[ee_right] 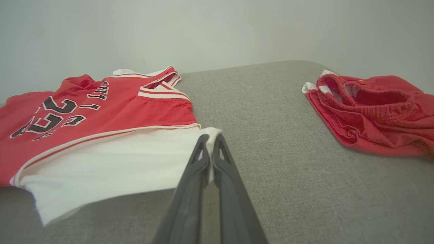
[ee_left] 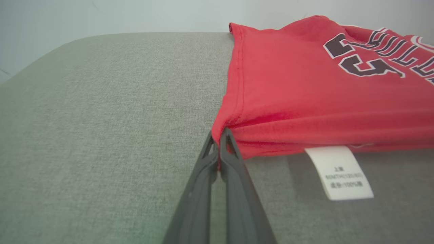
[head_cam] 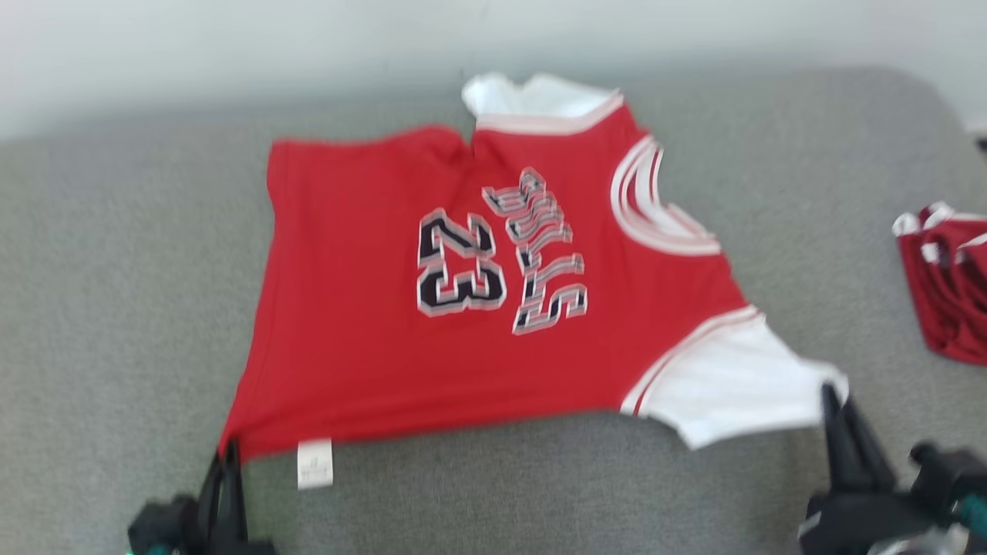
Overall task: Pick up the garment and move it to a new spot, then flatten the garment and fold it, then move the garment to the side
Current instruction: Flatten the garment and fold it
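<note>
Red jersey (head_cam: 493,308) with the number 23 lies spread out in the middle of the grey cushion (head_cam: 116,308). We pinch its near left corner with our left gripper (ee_left: 219,137), fingers pressed together on the red cloth. Our right gripper (ee_right: 210,140) pinches the white sleeve (head_cam: 732,385) at the near right. Red shorts (head_cam: 948,293) lie well apart on the right.

Soft even light, head view blurred, wrist views sharper
</note>
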Controlling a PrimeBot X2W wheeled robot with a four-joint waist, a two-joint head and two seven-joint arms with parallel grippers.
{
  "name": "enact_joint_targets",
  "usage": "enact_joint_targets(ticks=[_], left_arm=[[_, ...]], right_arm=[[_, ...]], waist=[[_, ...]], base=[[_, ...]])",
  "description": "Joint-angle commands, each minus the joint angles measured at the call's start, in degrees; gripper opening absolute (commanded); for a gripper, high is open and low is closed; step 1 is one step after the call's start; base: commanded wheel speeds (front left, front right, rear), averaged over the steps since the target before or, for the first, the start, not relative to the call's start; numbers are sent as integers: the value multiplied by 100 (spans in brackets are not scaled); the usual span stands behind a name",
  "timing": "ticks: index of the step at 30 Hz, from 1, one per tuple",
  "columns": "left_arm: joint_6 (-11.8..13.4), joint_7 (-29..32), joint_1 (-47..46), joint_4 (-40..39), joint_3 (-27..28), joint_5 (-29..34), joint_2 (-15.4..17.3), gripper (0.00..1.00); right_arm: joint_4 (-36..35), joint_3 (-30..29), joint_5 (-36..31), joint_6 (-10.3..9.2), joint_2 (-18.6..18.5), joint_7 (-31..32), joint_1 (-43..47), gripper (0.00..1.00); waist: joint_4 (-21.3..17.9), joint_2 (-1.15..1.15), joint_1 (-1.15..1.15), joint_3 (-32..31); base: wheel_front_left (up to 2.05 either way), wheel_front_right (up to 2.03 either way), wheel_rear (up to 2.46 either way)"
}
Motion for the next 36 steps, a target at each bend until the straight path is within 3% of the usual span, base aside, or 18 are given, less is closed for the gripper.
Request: enact_joint_targets(ticks=[1,10,23,31,36], left_arm=[[29,-17,322,-19,89,21,-15,0],[-56,-17,1240,-112,119,55,-98,0],[101,-17,2076,-6,-4,-269,-111,0],[3,-17,1742,-714,-31,-133,-117,0],[-105,-17,1211,-759,-112,32,-121,0]], right_arm=[[96,47,-61,-27,26,0,296,0],[383,336,-204,-26,71,0,1077,0],[512,533,-263,-24,72,0,2083,0],[-321,513,-286,-23,132,1,1768,0],[-346,594,-272,-23,33,1,1126,0]], waist=[[-56,1,2,-698],[79,1,2,-1270],[244,1,2,-1600],[196,1,2,-1437],[205,1,2,-1215]], base=[[0,0,0],[0,0,0],[0,0,0],[0,0,0],[0,0,0]])
